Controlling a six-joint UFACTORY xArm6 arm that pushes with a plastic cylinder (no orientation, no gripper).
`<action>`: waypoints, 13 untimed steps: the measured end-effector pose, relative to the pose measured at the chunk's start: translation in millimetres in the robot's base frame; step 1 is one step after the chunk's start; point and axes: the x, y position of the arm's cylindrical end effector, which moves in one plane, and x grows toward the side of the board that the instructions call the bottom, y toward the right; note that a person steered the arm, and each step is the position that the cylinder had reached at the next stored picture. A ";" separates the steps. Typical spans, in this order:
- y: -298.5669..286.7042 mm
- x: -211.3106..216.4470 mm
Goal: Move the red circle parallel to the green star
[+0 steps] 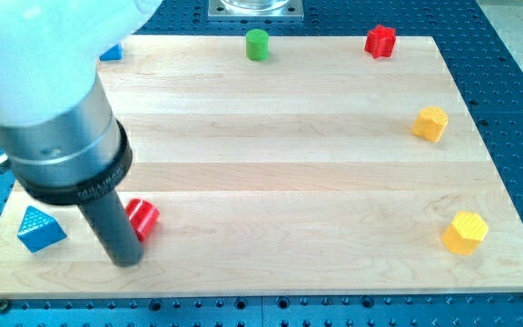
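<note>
The board (280, 163) is of pale wood in long glued strips, with a smooth top, and it lies on a blue metal plate (516, 82) full of small holes. The blocks look like plastic with fine ridges.

The arm carries no claw that opens or closes; it ends in a dark straight rod under a thick grey cylinder. My tip (127, 262) is down at the near left part of the board and holds nothing. The red circle (142, 218) sits just beside the rod, on its right side; I cannot tell if they really touch.

A blue triangle block (40, 228) stands near the left edge, left of the rod. Another blue block (111, 53) is partly hidden at the far left corner. At the far edge stand a green block (258, 44), rounded in shape, and a red star-like block (380, 41). Two yellow blocks are on the right side, one (430, 123) farther and one (465, 232) nearer.

The middle of the board is wide open wood.
</note>
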 end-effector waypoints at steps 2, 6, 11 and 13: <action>-60.8 -23.1; -61.1 -82.3; -24.5 -47.4; -49.2 -68.8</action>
